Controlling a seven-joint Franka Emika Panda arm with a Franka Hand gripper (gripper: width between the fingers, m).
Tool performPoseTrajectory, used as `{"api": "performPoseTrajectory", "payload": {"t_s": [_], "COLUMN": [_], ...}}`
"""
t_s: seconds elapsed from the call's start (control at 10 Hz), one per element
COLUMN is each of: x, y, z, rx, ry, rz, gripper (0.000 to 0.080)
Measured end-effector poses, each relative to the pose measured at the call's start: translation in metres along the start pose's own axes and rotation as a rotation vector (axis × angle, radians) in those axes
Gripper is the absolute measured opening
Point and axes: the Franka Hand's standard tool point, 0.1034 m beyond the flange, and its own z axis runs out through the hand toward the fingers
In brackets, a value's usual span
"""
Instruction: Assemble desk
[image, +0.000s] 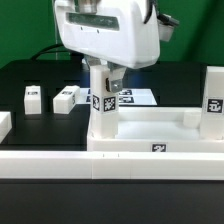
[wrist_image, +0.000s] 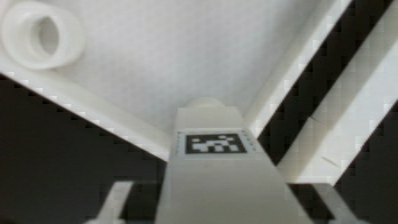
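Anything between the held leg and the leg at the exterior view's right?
White tray floor and a small white block lie between the held leg and right leg; the exterior view shows it.

arm points down, claw (image: 107, 80) gripping a leg (image: 104, 118).

The gripper (image: 108, 80) has a big white body, smooth and shiny like a plastic box with round corners. Along its top edge there are grey and dark parts, too blurry to tell apart. A dark bit pokes out behind its upper corner. Underneath, the white body turns narrow and dark grey. In the wrist view the two fingers (wrist_image: 119, 205) look like flat, pale grey bars with straight edges.
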Motion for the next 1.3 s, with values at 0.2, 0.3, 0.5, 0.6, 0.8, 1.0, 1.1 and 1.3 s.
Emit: {"api": "performPoseTrajectory", "payload": {"t_s": [0.2, 0.3, 0.5, 0.6, 0.8, 1.0, 1.1, 1.3], "x": [-0.0002, -0.0002, -0.0004, 0.0005, 0.0012, 0.0012, 0.0012, 0.0015], "y": [-0.0001, -0.0001, 0.0007, 0.0019, 0.0026, 0.0029, 0.0030, 0.0032], "z": [0.0001, 0.0001, 0.0003, -0.0002, -0.0002, 0.0001, 0.0002, 0.0002], "rx": [0.000, 0.000, -0.004, -0.013, -0.021, -0.020, -0.020, -0.020], "ry": [0.000, 0.000, -0.003, -0.008, -0.007, -0.009, -0.009, -0.011], "rz": [-0.006, -0.043, -0.130, -0.299, -0.492, -0.624, -0.660, -0.842], "gripper": [0.0382, 0.0529, 0.0623, 0.0623, 0.0648, 0.0649, 0.0649, 0.0649]}}
